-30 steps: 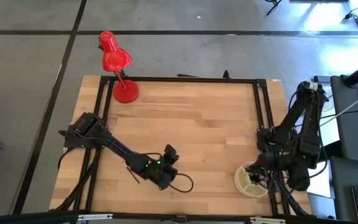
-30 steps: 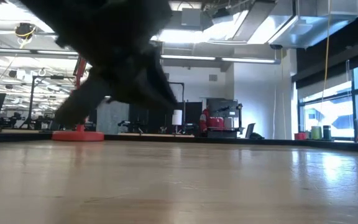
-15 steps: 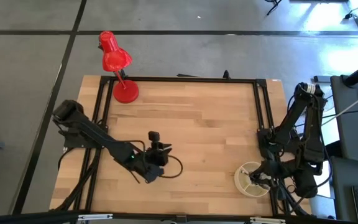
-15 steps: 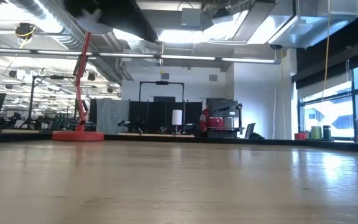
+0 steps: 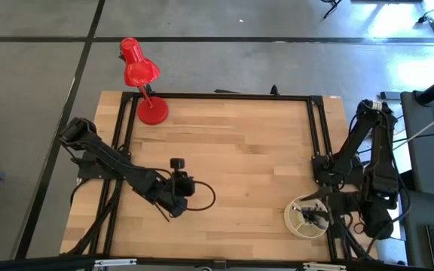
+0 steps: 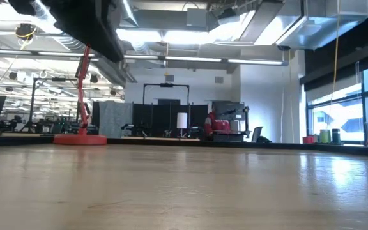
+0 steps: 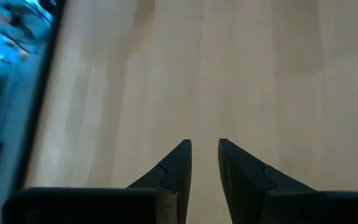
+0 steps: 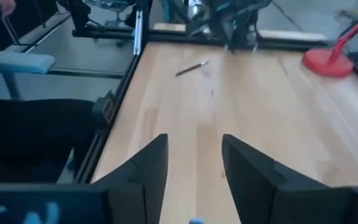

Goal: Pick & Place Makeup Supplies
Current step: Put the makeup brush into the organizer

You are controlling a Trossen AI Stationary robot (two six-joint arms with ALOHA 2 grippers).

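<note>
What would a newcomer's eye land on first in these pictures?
Probably the red desk lamp at the table's far left corner, bright against the pale wooden table. Next, the left gripper hanging over the table's left half and the right gripper above a round white container near the right front corner.

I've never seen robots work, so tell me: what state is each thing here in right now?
Left gripper: fingers slightly apart, empty, above the table.
Right gripper: fingers apart, empty.
Makeup brush: lying flat on the table, untouched.
Round bowl: upright at the table's edge, contents unclear.
Red lamp: standing upright.
</note>
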